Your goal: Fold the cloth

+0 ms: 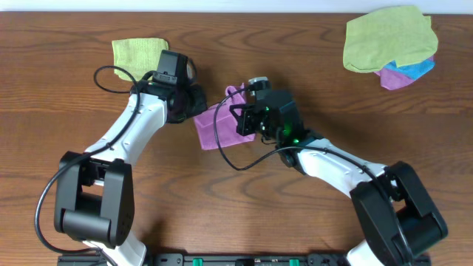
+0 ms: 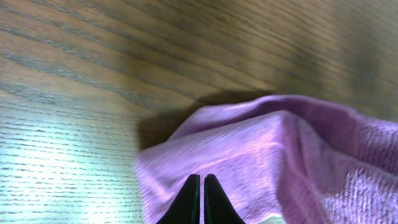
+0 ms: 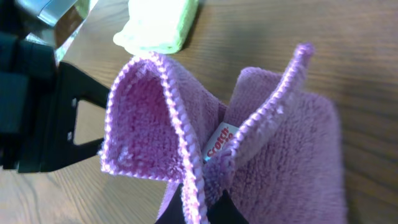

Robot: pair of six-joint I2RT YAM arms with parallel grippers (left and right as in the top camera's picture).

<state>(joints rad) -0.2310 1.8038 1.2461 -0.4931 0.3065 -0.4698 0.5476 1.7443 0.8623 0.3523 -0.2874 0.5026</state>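
A: Where's the cloth?
B: The cloth (image 1: pixel 213 127) is mid-table (image 1: pixel 310 44), between the two arms. It's bunched and partly lifted, not flat.
A: Left fingers?
B: The left fingers (image 2: pixel 201 194) are pressed nearly together, only a thin slit between them, at a cloth edge. The fabric tents up around them, so I read them as clamped on the cloth.
A: Right?
B: The right fingers (image 3: pixel 199 210) pinch a gathered edge just below the white tag (image 3: pixel 219 143). Two stitched hems stand up out of the grip in a V. Clamped on the cloth, plain in the wrist view.
A: Step?
B: My call is mid-fold. Both arms have hold and one side is raised, but nothing is laid over yet and I see no clean crease. Early-to-middle of the task.
A: Next move?
B: Probably both arms carry the pinched edges across together, level, over the opposite edge, then lower and let go. They need some tension between them so the bunch spreads out first.
A: Risks?
B: Terry is limp, so a corner can flop under. The arms are also very close: the left arm's dark body sits just beside the cloth in the right wrist view.
A: Clutter?
B: A lime-green cloth (image 1: pixel 139 53) behind the left arm and a cloth pile (image 1: pixel 388 41) at the far right corner. Both are well apart from the work.
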